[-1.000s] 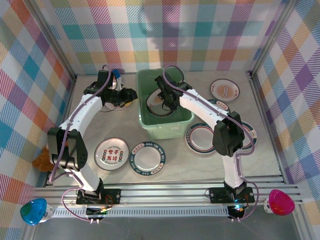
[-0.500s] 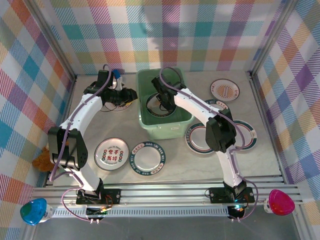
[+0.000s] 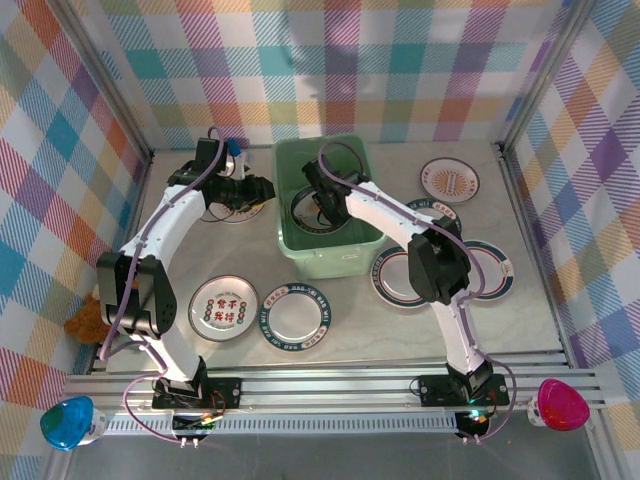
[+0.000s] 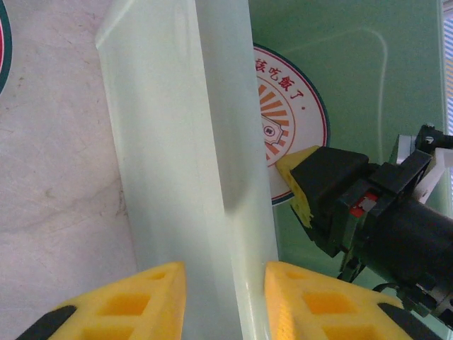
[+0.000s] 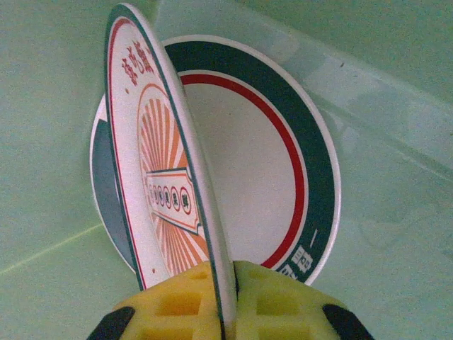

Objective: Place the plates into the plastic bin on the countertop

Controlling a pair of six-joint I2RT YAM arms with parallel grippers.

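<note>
Red "该吃饭了" lettering on sunburst plate in right end effector

The yellow-padded left gripper reached forward, fingers parted, possibly touching what stood between them. The yellow-padded right gripper pointed down, clamped on a round white sunburst-printed plate.

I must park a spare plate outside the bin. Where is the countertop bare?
Bare beige countertop lies between the white left arm and the mint-green plastic bin, and front right along the aluminium rail. Crowded: round teal-rimmed plates right of the bin.
</note>
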